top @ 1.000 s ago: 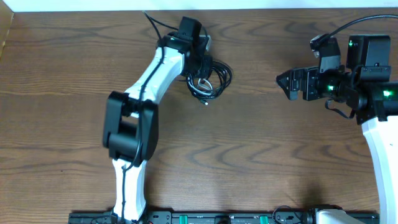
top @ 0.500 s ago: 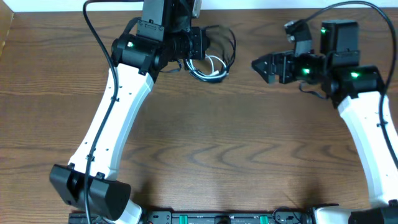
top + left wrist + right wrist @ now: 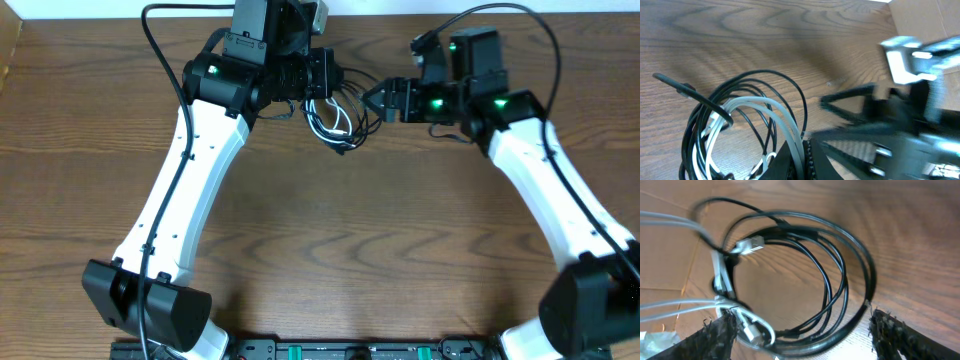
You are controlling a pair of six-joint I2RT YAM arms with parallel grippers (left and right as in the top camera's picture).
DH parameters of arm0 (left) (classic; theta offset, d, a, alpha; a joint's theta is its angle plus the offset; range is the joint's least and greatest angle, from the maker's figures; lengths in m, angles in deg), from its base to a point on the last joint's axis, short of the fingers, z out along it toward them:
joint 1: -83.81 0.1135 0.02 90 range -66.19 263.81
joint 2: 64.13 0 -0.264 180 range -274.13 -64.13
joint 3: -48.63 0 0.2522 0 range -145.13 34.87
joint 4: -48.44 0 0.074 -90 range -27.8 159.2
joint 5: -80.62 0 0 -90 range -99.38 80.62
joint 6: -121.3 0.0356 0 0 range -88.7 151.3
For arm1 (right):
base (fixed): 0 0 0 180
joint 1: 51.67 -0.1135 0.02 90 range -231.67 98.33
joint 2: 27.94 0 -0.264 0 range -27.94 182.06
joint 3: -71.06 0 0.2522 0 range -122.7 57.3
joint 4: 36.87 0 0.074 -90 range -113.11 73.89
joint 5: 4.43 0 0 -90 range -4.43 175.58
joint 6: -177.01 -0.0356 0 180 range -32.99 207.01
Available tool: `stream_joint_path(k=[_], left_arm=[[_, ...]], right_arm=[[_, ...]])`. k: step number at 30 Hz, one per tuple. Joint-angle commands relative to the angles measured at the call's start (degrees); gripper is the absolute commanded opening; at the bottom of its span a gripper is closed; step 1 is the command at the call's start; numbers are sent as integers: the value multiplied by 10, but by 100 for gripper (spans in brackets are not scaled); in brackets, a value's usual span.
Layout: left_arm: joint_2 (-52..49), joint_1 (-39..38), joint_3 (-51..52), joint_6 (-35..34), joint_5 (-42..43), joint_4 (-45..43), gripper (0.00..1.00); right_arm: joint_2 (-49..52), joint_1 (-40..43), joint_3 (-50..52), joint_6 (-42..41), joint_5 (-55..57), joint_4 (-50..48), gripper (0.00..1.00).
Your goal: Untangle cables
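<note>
The cables (image 3: 338,118), thin black loops tangled with a white one, hang as a bundle near the table's back edge. My left gripper (image 3: 325,82) is at the bundle's upper left, and its black fingers (image 3: 790,162) are shut on the white cable (image 3: 756,100). Black loops (image 3: 766,72) hang to the right of it. My right gripper (image 3: 378,100) is at the bundle's right side and open. Its frayed fingertips (image 3: 892,332) stand wide apart at either side of the black loops (image 3: 866,260), with a white plug (image 3: 752,243) beyond them.
Thick black leads (image 3: 150,45) arch from both arms over the back of the wooden table (image 3: 330,250). A cardboard box (image 3: 920,20) shows in the left wrist view. A black rail (image 3: 350,350) runs along the front edge.
My right arm has swung left from the table's right side up to the bundle, and its jaws have narrowed slightly. The left gripper has kept its hold on the bundle, which shifted a little.
</note>
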Motion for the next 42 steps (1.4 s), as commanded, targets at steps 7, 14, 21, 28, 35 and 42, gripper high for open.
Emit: stream_joint_path(k=[7, 14, 21, 28, 35, 42], left_arm=[[0, -1, -2, -5, 15, -1, 7], [0, -1, -2, -5, 43, -23, 7], [3, 0, -3, -20, 79, -74, 7], [48, 27, -23, -70, 101, -159, 7], [127, 105, -24, -146, 101, -224, 7], [182, 182, -24, -172, 101, -248, 7]], right_arm=[[85, -42, -6, -103, 35, -45, 76], [156, -72, -6, -141, 42, -76, 73], [177, -80, -6, -141, 43, -76, 66], [178, -71, -6, -147, 94, -50, 50], [178, -55, -6, -147, 148, 0, 33], [178, -31, -3, -134, 163, 38, 29]])
